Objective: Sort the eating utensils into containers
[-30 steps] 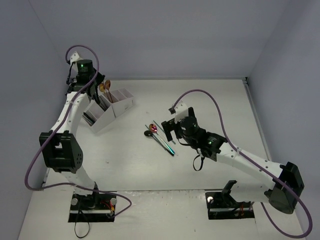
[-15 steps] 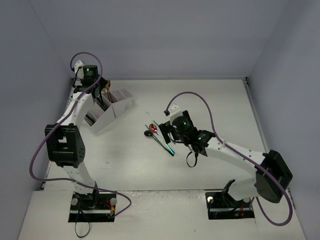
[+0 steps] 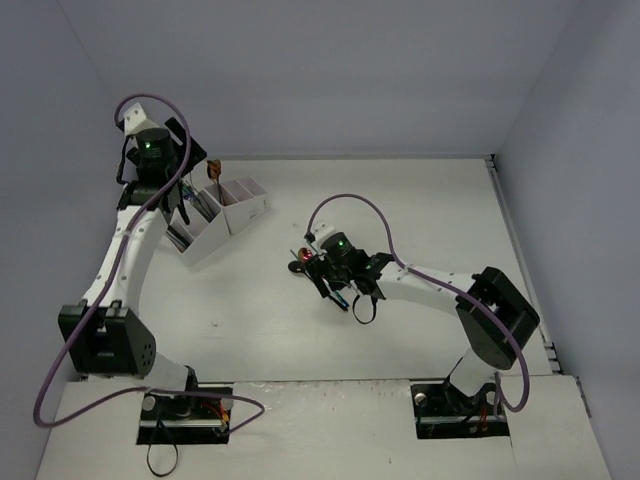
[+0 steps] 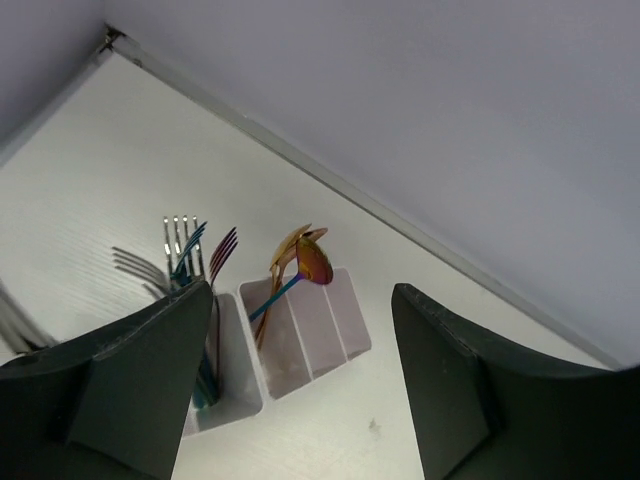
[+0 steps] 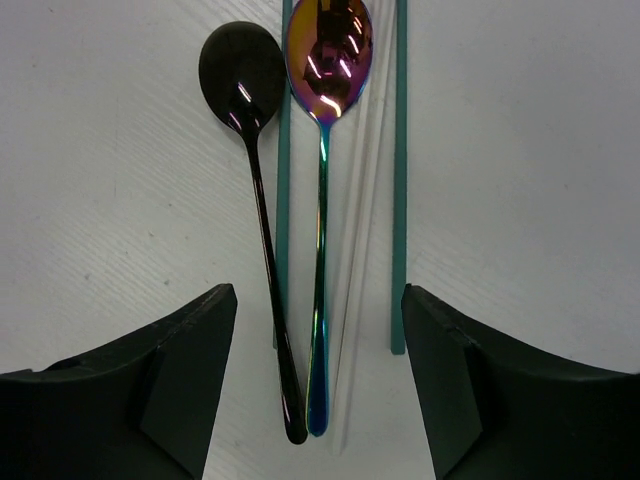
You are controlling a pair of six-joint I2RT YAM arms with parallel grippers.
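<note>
Black spoon [image 5: 241,78] and rainbow spoon [image 5: 328,50] lie parallel, bowls away from wide-open right gripper [image 5: 318,300].

The left gripper [image 4: 300,295] hangs over a white caddy [image 4: 325,335], its dark fingers [image 4: 140,385] spread wide. Teal and pink forks [image 4: 190,245] stand in one compartment. Gold and rainbow spoons [image 4: 308,260] lean in the next.
</note>
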